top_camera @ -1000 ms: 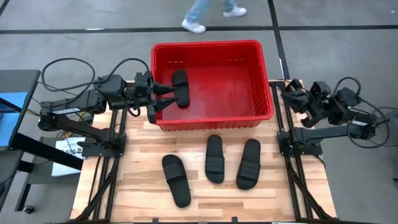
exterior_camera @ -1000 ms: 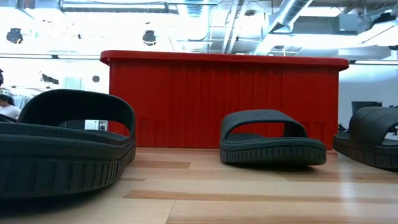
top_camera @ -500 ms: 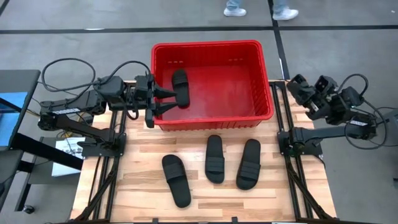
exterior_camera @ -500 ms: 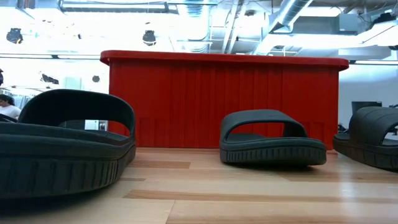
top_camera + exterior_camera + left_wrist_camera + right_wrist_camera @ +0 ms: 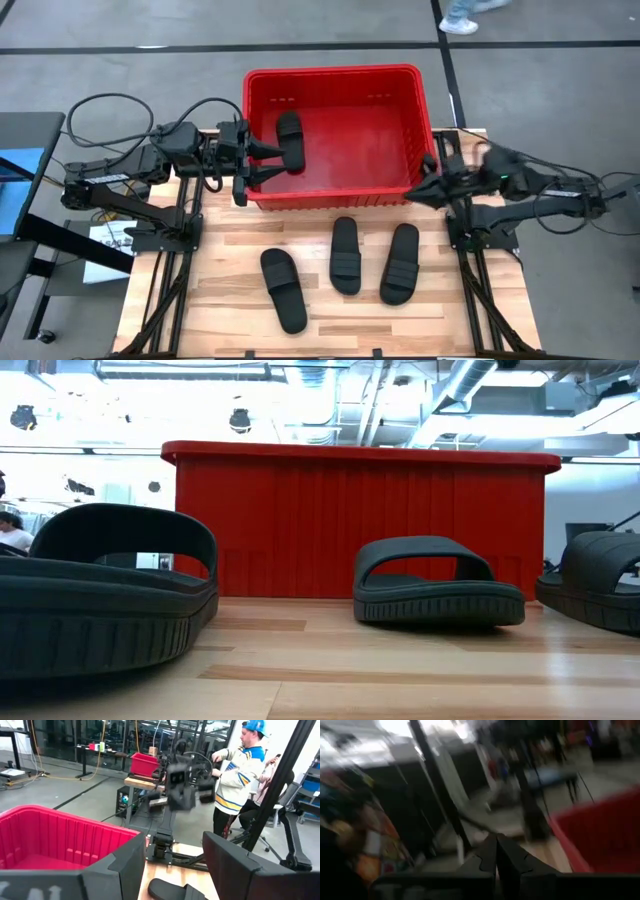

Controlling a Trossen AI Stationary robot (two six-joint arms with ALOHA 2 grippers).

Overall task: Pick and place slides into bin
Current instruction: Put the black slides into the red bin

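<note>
One slide in the red bin, three on the desk, both pincers at the bin's sides.

In the high view the red bin (image 5: 340, 132) sits at the upper middle of the frame on the wooden desk (image 5: 230, 250), with one black slide (image 5: 290, 140) lying inside near its left wall. The left pincer (image 5: 262, 162) reaches over the bin's left rim with its fingers spread apart, gripping nothing, its tips just beside that slide. The right pincer (image 5: 418, 187) sits at the bin's lower right corner, fingers pressed together to a point and empty. Three more slides lie on the desk below the bin: one at lower left (image 5: 283, 289), tilted, one in the middle (image 5: 345, 255), and one to its right (image 5: 401, 263), the latter two close together.
</note>
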